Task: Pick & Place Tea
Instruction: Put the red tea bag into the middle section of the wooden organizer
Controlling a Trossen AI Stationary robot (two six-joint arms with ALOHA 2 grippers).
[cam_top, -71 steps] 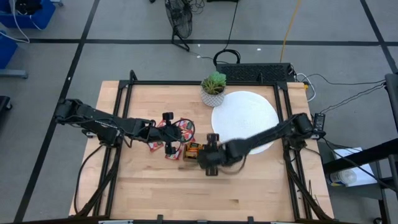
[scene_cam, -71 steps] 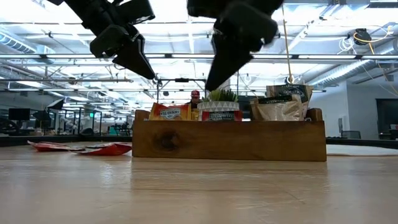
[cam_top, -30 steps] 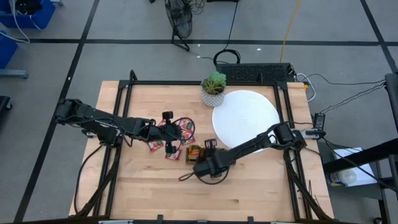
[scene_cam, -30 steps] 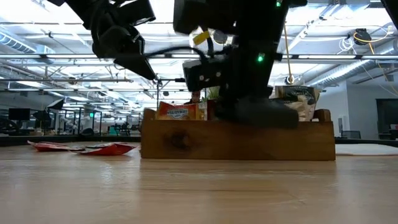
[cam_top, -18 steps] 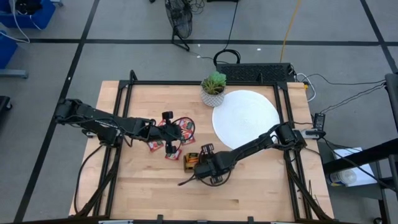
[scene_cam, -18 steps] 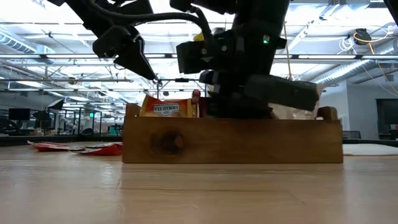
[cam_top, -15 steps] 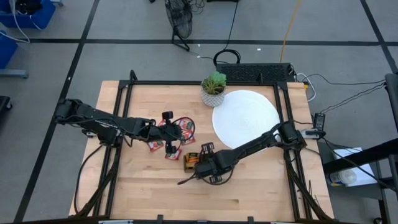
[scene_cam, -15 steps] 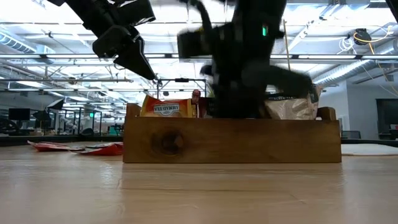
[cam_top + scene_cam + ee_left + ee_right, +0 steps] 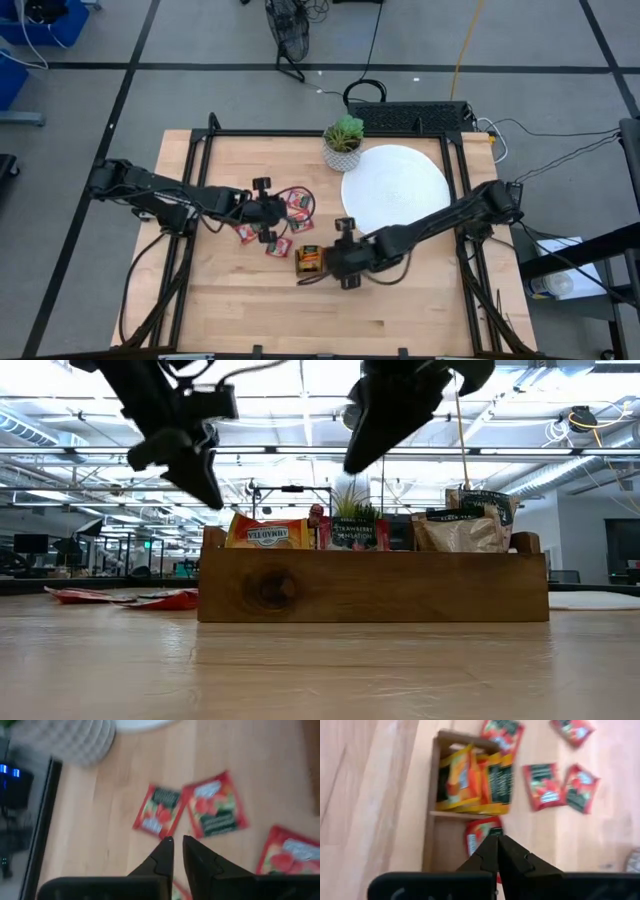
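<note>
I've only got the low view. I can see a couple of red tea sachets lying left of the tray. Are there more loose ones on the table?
Observer: Yes. The high view shows several loose red sachets scattered left of the wooden tray.
Operator: Where's the left claw?
Observer: The left claw hangs right above two of them.
Operator: And the right claw?
Observer: The right claw is shut and empty, over a tray compartment holding one boxed red sachet.
</note>
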